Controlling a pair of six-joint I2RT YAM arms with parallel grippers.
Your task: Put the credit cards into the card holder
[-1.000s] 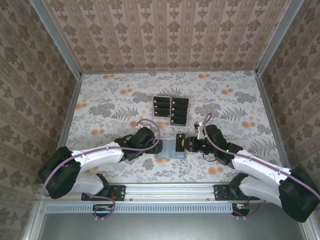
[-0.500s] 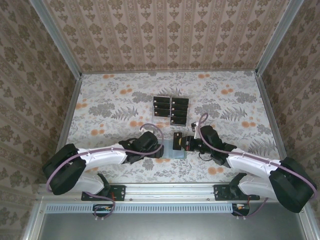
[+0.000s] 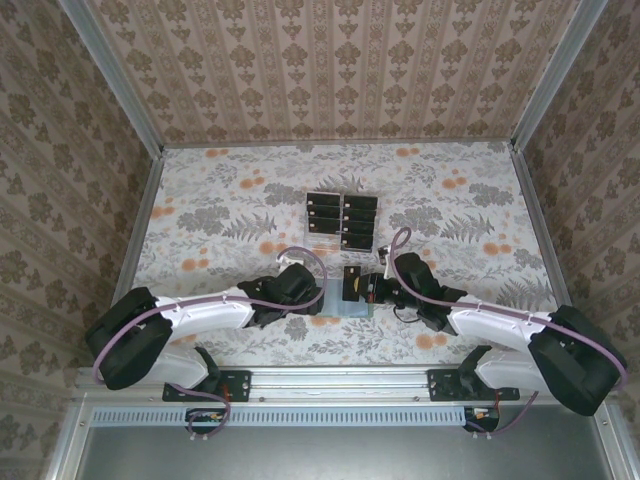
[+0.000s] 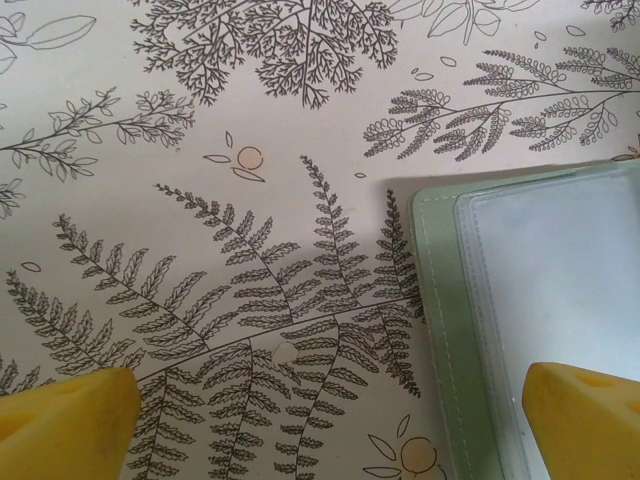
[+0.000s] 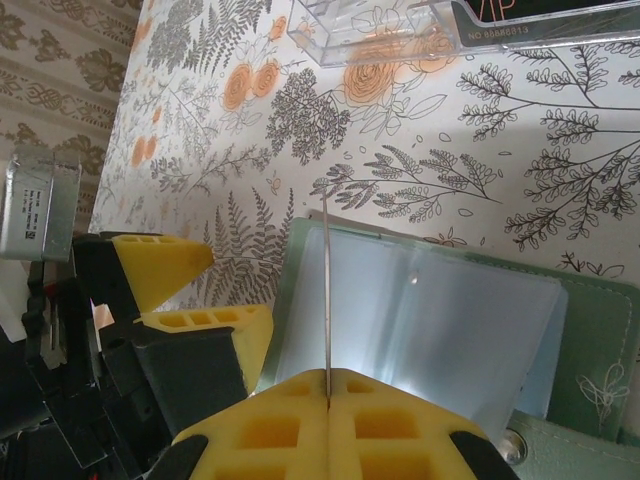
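Looking top-down, we see the right gripper (image 3: 362,287) clenched on one black credit card (image 3: 350,278) above the green card holder (image 3: 335,307), with the spare credit cards (image 3: 342,220) further back. Left wrist: the left gripper (image 4: 325,415) is spread wide, straddling the holder's edge, likely to pin it. Right wrist: the card is pinched edge-on, its thin edge aimed at the clear sleeve (image 5: 440,330), probably for sliding in.

Your right gripper (image 3: 362,286) now sits further toward 9 o'clock than before, its pinched credit card (image 3: 351,282) further over the card holder (image 3: 335,303).
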